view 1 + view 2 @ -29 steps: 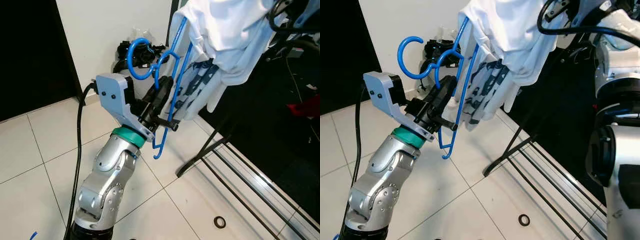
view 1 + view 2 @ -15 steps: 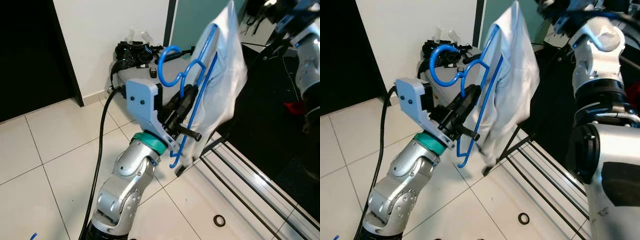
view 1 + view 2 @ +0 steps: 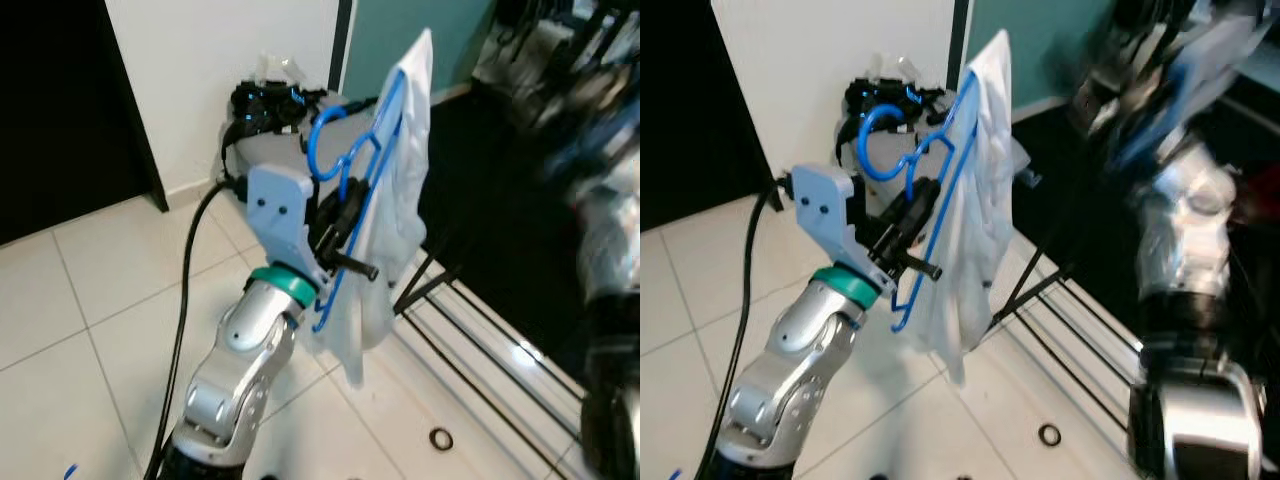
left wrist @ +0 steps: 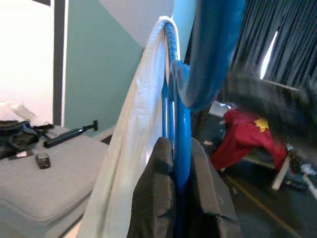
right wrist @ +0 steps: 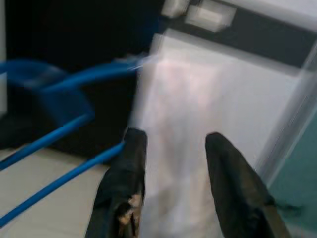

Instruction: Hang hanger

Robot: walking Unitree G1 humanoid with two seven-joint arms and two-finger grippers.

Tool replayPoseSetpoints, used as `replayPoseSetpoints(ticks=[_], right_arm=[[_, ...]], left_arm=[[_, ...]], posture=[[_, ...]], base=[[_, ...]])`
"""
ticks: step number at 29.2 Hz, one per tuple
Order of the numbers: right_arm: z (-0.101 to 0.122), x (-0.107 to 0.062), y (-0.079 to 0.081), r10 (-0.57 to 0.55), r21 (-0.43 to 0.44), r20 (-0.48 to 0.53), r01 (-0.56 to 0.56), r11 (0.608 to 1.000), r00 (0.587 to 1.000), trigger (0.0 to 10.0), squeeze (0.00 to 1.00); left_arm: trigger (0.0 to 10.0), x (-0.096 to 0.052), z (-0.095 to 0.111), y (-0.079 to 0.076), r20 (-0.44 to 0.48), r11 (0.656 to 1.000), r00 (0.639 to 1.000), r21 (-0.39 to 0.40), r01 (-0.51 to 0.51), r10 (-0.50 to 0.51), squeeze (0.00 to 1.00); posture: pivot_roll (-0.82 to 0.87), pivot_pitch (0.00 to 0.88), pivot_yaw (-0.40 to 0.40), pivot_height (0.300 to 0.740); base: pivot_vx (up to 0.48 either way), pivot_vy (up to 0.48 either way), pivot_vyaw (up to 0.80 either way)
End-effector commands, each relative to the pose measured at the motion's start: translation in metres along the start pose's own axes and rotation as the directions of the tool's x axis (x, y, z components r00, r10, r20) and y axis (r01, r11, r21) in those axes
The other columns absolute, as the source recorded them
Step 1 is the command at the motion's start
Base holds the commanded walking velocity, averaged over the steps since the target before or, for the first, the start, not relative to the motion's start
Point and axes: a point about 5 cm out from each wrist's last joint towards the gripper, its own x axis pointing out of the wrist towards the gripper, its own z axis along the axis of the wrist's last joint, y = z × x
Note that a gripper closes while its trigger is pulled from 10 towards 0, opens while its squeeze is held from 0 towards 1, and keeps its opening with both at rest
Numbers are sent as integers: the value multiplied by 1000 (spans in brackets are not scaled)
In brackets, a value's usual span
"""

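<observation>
Left gripper (image 3: pixel 345 215) fingers pinch the blue hanger (image 3: pixel 355 170) at frame center, same clamp as before. White shirt (image 3: pixel 395 230) now hangs loose off the hanger, no longer bunched up at upper right. Right gripper (image 5: pixel 171 148) fingers spread, blurred, facing the shirt. Grey case (image 3: pixel 270 150) with black clutter behind; black rack legs (image 3: pixel 425 285) at right, ring (image 3: pixel 440 438) on tile floor (image 3: pixel 80 300).

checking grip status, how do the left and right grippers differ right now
The left gripper has its jaws shut on the blue hanger; the right gripper has its jaws open, holding nothing. The left looks sharp in the eye views; the right arm is motion-blurred. Both have black fingers and sit near the white garment.
</observation>
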Motion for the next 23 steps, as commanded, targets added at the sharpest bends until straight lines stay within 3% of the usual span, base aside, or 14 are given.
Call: replayPoseSetpoints(ticks=[1, 3, 6, 8, 12, 16, 23], right_arm=[[15, -4, 14, 33, -3, 42, -32, 999, 999, 10000, 0], [7, -9, 22, -14, 10, 27, 13, 1000, 1000, 10000, 0], [7, -9, 22, -14, 10, 27, 13, 1000, 1000, 10000, 0], [8, -6, 19, -118, 6, 65, 118, 993, 991, 10000, 0], [15, 1, 14, -208, 14, 121, 208, 978, 971, 10000, 0], [23, 1, 13, -268, 24, 140, 268, 963, 953, 10000, 0], [25, -5, 34, -283, 35, 76, 281, 959, 956, 10000, 0]], left_arm=[[10000, 0, 8, -9, 46, 996, 995, 35, 88, -90, 0], [10000, -2, 7, -12, 34, 987, 988, 67, 147, -149, 0], [10000, -2, 7, -12, 34, 987, 988, 67, 147, -149, 0], [10000, -7, 4, -17, 7, 962, 970, 129, 242, -244, 0], [10000, -13, -1, -18, -31, 935, 954, 191, 298, -298, 0], [10000, -14, -6, -13, -56, 928, 957, 238, 288, -283, 0], [10000, -12, -10, -5, -62, 935, 970, 257, 244, -236, 0]], posture=[[-143, 206, 38, 740], [-152, 207, 50, 740], [-152, 207, 50, 740], [-152, 205, 58, 740], [-144, 201, 61, 740], [-140, 201, 60, 740], [-140, 201, 61, 740]], base=[[0, 0, 0], [0, 0, 0], [0, 0, 0], [0, 0, 0], [0, 0, 0], [0, 0, 0], [0, 0, 0]])
